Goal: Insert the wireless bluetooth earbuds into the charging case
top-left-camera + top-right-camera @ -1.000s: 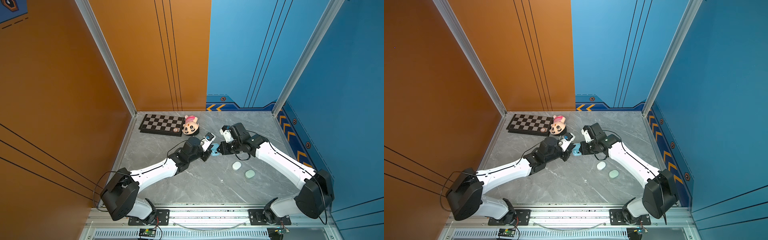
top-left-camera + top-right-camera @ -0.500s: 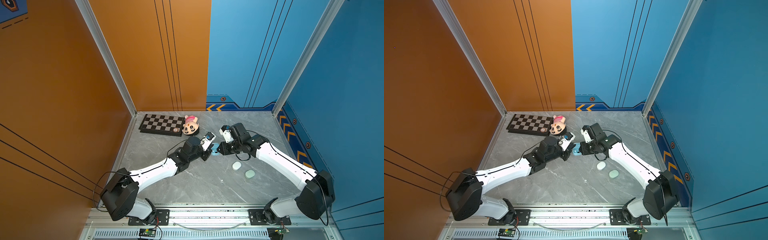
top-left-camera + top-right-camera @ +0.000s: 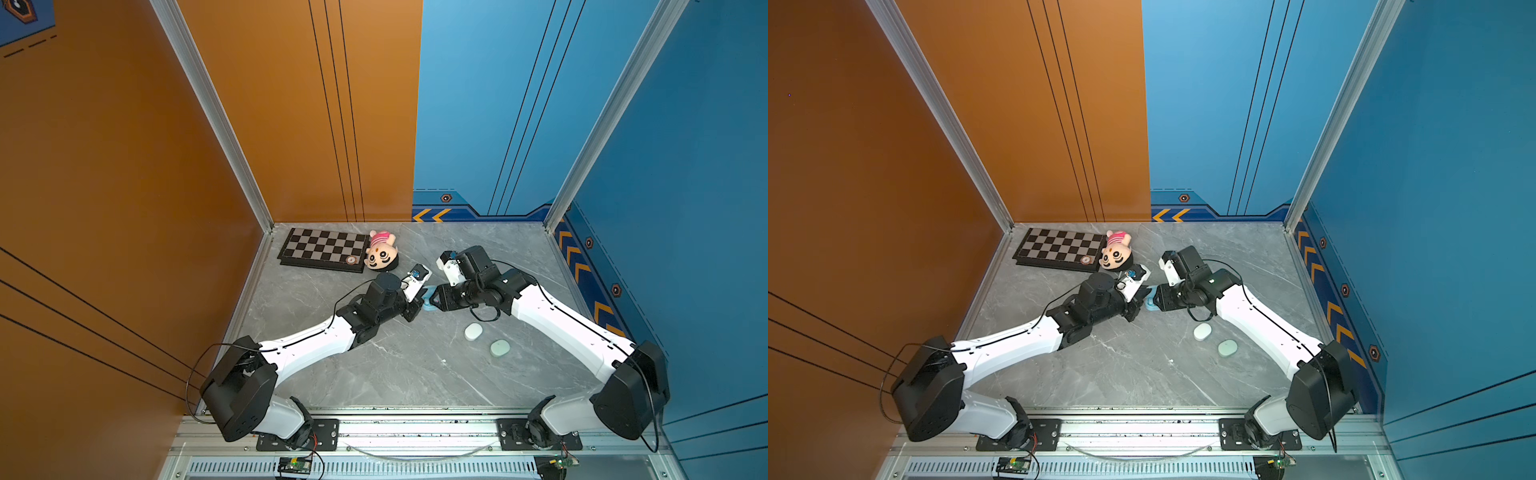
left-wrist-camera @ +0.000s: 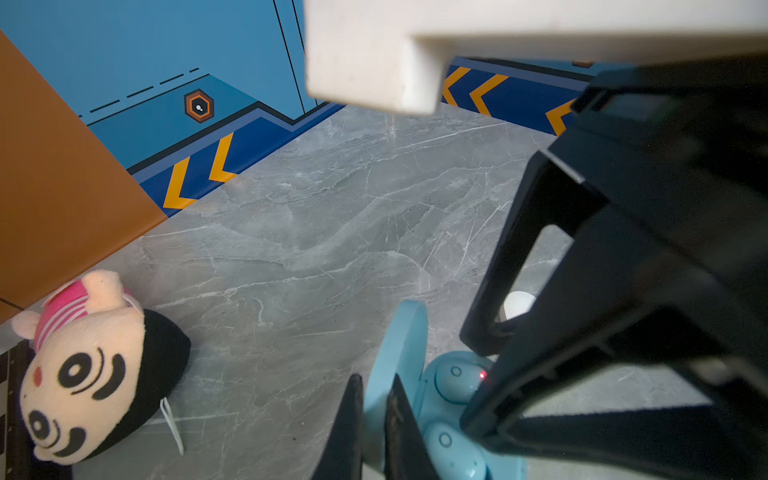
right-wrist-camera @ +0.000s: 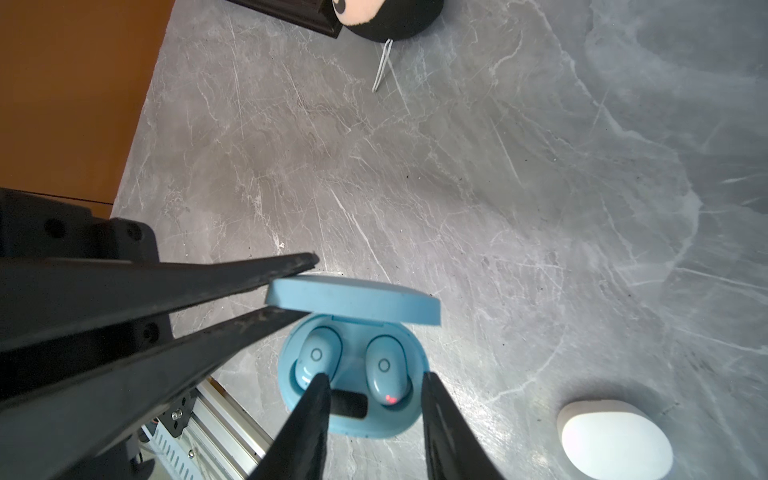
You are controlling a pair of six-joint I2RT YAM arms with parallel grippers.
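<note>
Looking across my bench [image 3: 395, 374] from the left: chessboard [image 3: 322, 249] and plush toy [image 3: 381, 257] sit at the back. My left tool [image 4: 374, 419] is pinching the lid [image 5: 353, 299] of the blue case [image 5: 374, 428], holding it tipped up and open. Both blue earbuds [image 5: 318, 357] are seated in their pockets, one showing a red light. My right tool [image 5: 374, 378] hangs just over them, spread, gripping nothing. Further right a white case [image 3: 473, 331] and a mint case [image 3: 499, 348] lie closed, side by side, apart from the blue one.
</note>
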